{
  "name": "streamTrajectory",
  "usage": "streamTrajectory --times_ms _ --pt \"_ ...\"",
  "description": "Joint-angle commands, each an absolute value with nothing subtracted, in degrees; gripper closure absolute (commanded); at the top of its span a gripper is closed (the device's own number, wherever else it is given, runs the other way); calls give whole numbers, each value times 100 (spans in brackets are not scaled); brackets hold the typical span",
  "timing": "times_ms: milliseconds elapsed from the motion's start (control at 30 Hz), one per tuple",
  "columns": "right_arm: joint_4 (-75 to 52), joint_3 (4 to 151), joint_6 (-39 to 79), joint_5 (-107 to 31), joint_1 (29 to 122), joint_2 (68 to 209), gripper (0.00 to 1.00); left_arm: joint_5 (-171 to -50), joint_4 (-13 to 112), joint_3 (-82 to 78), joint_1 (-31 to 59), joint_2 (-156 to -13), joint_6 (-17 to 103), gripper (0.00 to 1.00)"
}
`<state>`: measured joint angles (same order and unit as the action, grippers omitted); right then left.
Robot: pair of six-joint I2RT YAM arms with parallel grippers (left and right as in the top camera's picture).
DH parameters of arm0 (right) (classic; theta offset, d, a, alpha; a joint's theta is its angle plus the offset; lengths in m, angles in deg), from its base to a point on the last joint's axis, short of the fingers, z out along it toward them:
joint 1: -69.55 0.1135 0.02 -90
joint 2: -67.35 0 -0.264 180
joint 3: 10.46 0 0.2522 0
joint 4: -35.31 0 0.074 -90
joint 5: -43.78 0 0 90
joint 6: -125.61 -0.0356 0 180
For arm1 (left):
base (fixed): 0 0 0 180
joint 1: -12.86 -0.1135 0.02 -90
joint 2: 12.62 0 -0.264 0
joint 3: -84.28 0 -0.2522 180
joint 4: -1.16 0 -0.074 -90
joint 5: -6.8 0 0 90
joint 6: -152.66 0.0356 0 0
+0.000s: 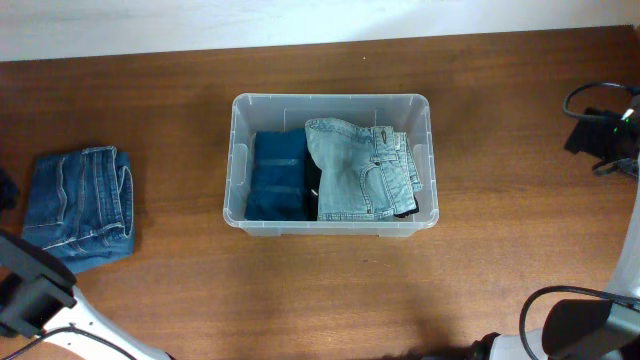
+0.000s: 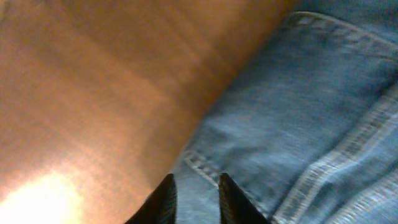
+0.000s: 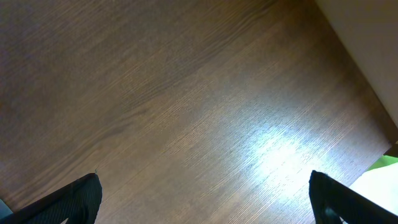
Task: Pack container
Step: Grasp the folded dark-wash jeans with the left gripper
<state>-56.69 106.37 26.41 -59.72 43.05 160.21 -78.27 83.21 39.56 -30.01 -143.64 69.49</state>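
The container (image 1: 237, 160), a clear plastic bin, stands at the table's middle. It holds dark blue folded jeans (image 1: 277, 175) on the left and light blue jeans (image 1: 360, 170) on the right. A third pair of folded blue jeans (image 1: 80, 205) lies on the table at the far left and fills the right part of the left wrist view (image 2: 298, 118). My left gripper (image 2: 194, 198) is at the left edge of this pair, its fingers a narrow gap apart with denim between them. My right gripper (image 3: 202, 193) is wide open and empty over bare wood at the far right.
Black cables and a clamp (image 1: 600, 130) sit at the right table edge. My left arm (image 1: 40, 290) reaches in from the bottom left and my right arm base (image 1: 590, 325) is at the bottom right. A white wall runs along the back.
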Motion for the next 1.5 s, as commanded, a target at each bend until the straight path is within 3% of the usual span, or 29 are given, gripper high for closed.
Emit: streamTrajectory --times_ms 0,267,367,467,800,900,933,967,1000,1067,1233,1400,1467 --pt "-5669 10672 2617 -6042 4290 16030 1 -7283 8293 3779 -3110 -14204 6506 79" --pt "-5669 10672 2617 -6040 4292 16030 1 -7032 7748 2362 -3324 -14226 6071 83" --pt "-5669 10672 2617 -6040 4292 16030 1 -7473 7716 2056 -3333 -14226 6071 91" --pt "-5669 10672 2617 -6040 4292 16030 2 -8374 8063 2052 -3333 -14224 6075 99" --pt "-5669 10672 2617 -6040 4292 16030 1 -8387 9578 3145 -3348 -14222 6073 98" --pt "-5669 10672 2617 -6040 4290 16030 1 -8391 10091 4122 -3348 -14213 6073 85" --pt "-5669 10672 2617 -6040 4290 16030 1 -8391 10395 4710 -3346 -14213 6073 58" --pt "-5669 10672 2617 -6040 4292 16030 1 -8393 10494 4918 -3342 -14213 6075 43" --pt "-5669 10672 2617 -6040 4292 16030 1 -8509 10555 5081 -3338 -14213 6077 29" --pt "-5669 10672 2617 -6040 4292 16030 1 -8887 10478 5066 -3338 -14215 6211 16" --pt "-5669 10672 2617 -6040 4292 16030 1 -9757 9866 4362 -3327 -14215 6998 13" --pt "-5669 10672 2617 -6040 4290 16030 1 -9803 8588 2874 -3279 -14215 7140 13" --pt "-5669 10672 2617 -6040 4292 16030 2 -9805 8247 2577 -3279 -14215 7137 8"
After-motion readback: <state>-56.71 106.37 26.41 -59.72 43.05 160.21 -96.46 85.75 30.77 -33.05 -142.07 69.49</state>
